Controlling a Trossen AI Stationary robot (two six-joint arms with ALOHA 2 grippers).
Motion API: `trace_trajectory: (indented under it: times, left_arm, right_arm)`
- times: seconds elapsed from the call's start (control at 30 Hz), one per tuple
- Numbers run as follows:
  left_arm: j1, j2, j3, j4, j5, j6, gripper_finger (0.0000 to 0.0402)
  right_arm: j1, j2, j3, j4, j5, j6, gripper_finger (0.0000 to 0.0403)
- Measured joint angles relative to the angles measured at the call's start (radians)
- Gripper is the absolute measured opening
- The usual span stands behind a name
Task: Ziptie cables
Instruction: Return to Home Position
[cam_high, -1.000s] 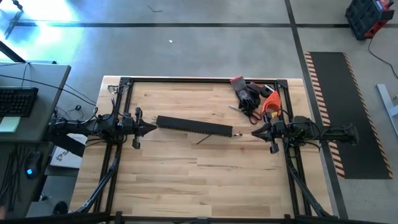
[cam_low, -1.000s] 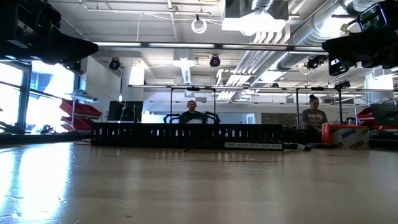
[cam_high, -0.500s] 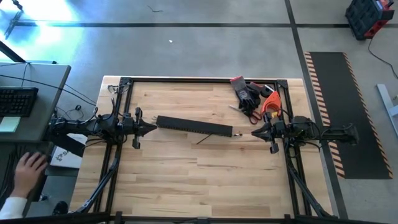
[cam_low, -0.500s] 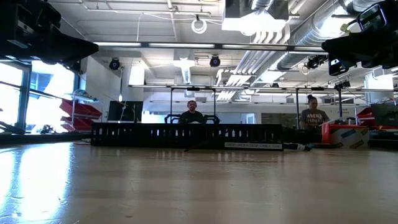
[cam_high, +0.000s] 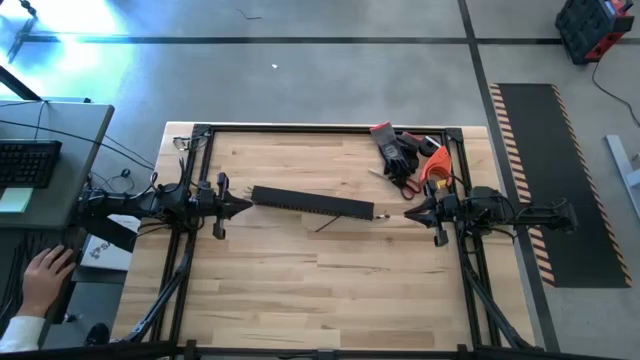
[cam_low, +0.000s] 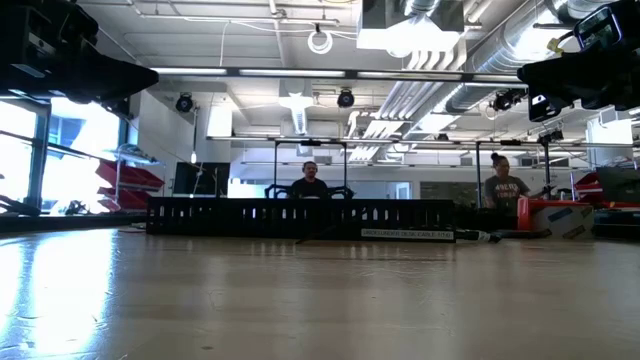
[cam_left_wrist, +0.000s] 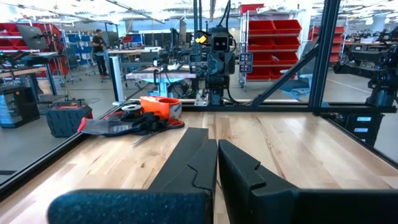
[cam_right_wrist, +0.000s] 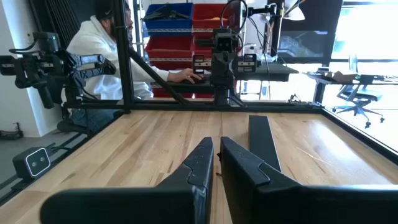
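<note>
Black cable duct (cam_high: 312, 203) lies mid-table — gloves (cam_high: 397, 152) and an orange tool (cam_high: 435, 161) near one corner.

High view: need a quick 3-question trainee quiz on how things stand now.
1. True or false: the left tool and right tool are both shut and empty.
2. The black duct lies: A) between the tools, B) hanging off the table edge, C) in the left tool.
3. What is heaped nearest the right tool?
Key: 1 true; 2 A; 3 gloves and an orange item.
</note>
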Motion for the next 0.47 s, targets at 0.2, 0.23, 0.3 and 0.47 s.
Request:
trace_trajectory:
  times: [0.2,0.23,0.3,0.47]
  left_arm:
    - [0.0,0.0,0.0,0.0,0.0,0.0,0.0]
    - [0.0,0.0,0.0,0.0,0.0,0.0,0.0]
    - [0.0,0.0,0.0,0.0,0.0,0.0,0.0]
    - [0.0,0.0,0.0,0.0,0.0,0.0,0.0]
  right_arm:
    - [0.0,0.0,0.0,0.0,0.0,0.0,0.0016]
    - [0.0,0.0,0.0,0.0,-0.001,0.0,0.0016]
    - [0.0,0.0,0.0,0.0,-0.001,0.0,0.0016]
    - [0.0,0.0,0.0,0.0,-0.005,0.0,0.0016]
